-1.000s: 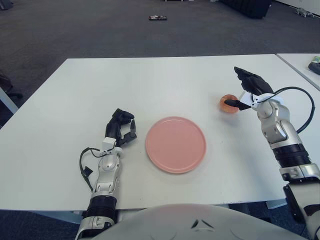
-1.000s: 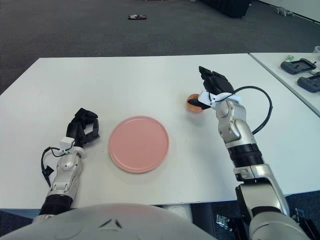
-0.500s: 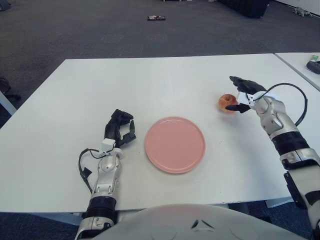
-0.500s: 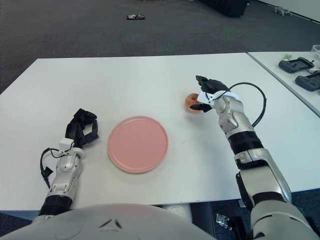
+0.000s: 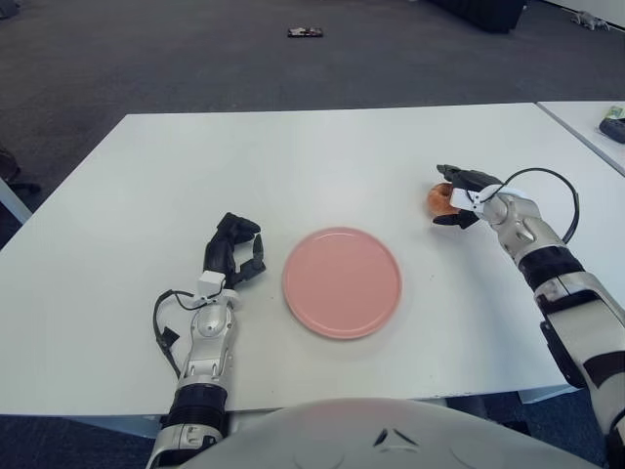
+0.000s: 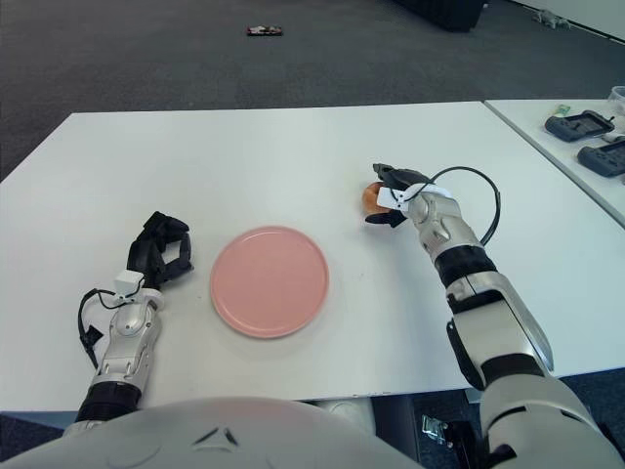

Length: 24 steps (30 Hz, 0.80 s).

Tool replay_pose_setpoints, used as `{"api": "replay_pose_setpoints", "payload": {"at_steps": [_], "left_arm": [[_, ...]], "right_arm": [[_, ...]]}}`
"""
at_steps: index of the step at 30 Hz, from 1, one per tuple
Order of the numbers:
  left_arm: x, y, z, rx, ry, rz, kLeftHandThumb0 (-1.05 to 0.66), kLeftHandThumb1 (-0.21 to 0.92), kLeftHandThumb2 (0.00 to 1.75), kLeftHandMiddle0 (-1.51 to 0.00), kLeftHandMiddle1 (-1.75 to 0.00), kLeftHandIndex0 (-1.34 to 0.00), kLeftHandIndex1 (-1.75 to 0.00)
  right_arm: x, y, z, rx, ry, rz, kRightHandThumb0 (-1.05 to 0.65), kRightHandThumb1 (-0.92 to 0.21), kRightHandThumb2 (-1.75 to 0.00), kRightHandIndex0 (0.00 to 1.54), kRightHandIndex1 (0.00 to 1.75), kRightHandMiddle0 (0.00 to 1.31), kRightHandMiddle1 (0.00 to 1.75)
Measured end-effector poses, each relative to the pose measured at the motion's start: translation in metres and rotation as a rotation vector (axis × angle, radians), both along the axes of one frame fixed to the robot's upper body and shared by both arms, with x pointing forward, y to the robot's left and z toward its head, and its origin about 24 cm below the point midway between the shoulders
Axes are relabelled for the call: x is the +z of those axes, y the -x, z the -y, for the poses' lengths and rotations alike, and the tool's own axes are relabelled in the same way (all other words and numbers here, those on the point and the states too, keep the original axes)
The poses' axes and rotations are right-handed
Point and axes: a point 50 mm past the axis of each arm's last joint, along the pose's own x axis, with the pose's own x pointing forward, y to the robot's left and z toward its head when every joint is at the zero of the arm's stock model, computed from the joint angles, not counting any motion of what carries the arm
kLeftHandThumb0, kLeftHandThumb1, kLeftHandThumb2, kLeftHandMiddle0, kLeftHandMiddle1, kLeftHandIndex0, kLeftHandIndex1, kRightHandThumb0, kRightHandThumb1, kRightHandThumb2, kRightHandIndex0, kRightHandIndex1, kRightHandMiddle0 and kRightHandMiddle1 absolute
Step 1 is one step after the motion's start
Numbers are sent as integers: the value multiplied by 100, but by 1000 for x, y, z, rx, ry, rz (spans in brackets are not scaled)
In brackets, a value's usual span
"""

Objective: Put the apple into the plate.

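The apple (image 5: 438,197), small and red-orange, sits on the white table (image 5: 293,166) to the right of the pink plate (image 5: 342,282). My right hand (image 5: 457,196) is at the apple's right side. Its fingers (image 5: 459,177) curve over the top and the thumb (image 5: 445,219) is open on the near side, hiding much of the fruit. The plate holds nothing and lies in the middle near the front. My left hand (image 5: 235,250) rests on the table left of the plate with its fingers curled, holding nothing.
A second table stands at the right with dark devices (image 6: 586,127) on it. A black cable (image 5: 552,186) loops off my right wrist. A small object (image 5: 306,34) lies on the dark carpet far behind.
My right hand has come down and leftward from above the apple and holds its fingers open around it. The apple, the plate and the left hand have not moved.
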Motion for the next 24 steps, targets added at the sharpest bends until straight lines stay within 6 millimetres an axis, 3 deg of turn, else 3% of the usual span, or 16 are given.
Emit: {"api": "replay_pose_setpoints", "payload": {"at_steps": [16,24], "left_arm": [[1,2,1,-11,1,4,-43,48,112,-88,-175,-48,-175],[1,2,2,-12,1,4,-43,48,112,-88,-175,-48,-175]], "right_arm": [[-9,-12,-18,8,41,-13,-105,-68,-68,0,0,0,0],[-10,-13,-20,21,58,-52,-98,-57,-79,1,1,0,0]]}}
